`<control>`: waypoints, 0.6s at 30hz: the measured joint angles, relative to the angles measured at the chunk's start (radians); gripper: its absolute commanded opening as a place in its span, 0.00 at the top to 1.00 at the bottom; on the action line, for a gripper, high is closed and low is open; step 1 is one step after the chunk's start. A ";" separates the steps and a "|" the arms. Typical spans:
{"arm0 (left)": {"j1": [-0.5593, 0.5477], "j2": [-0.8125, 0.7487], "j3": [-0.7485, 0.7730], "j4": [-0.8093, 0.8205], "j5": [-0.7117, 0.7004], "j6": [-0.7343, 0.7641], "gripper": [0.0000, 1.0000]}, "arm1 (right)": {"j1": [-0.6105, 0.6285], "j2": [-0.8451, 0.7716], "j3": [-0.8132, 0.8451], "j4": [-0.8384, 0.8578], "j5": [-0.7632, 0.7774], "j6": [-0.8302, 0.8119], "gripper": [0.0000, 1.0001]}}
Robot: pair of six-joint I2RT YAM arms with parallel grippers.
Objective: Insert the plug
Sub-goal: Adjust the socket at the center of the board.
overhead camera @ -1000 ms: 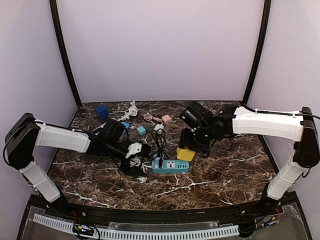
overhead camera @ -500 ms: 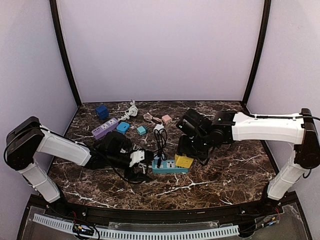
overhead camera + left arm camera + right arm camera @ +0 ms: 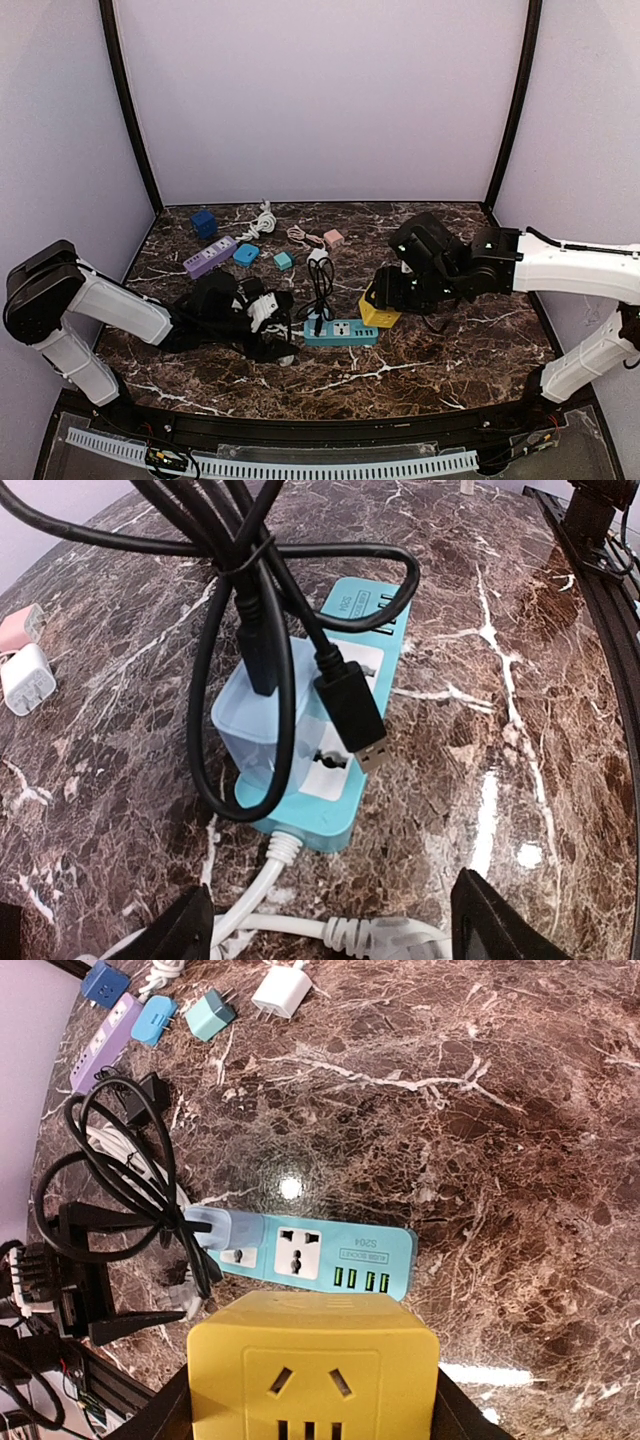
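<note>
A teal power strip (image 3: 340, 332) lies on the marble table, also in the left wrist view (image 3: 345, 695) and the right wrist view (image 3: 330, 1258). A pale blue adapter (image 3: 255, 720) sits in its end socket, with a bundled black USB cable (image 3: 350, 708) draped over it. My right gripper (image 3: 312, 1400) is shut on a yellow cube plug (image 3: 312, 1370) and holds it just right of the strip, seen from above too (image 3: 378, 312). My left gripper (image 3: 335, 930) is open and empty, low at the strip's left end above its white cord (image 3: 300, 920).
At the back left lie a purple strip (image 3: 210, 257), a blue cube (image 3: 204, 223), a light blue adapter (image 3: 246, 254), a teal adapter (image 3: 284, 261), a white charger (image 3: 317, 256), a pink adapter (image 3: 333, 238) and a coiled white cord (image 3: 262, 218).
My right arm has swung to the right, carrying the yellow cube from over the strip's right end to just beside it. My left gripper has dropped lower and drawn slightly left.
</note>
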 measured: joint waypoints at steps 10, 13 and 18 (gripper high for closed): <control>0.002 0.151 0.075 0.070 0.031 -0.006 0.36 | 0.000 -0.020 -0.051 0.045 0.010 -0.056 1.00; 0.023 0.199 0.111 0.094 0.084 0.004 0.47 | 0.000 -0.017 -0.051 0.051 0.019 -0.054 1.00; 0.047 0.259 0.136 0.140 0.203 0.055 0.58 | 0.000 -0.013 -0.051 0.058 0.047 -0.045 1.00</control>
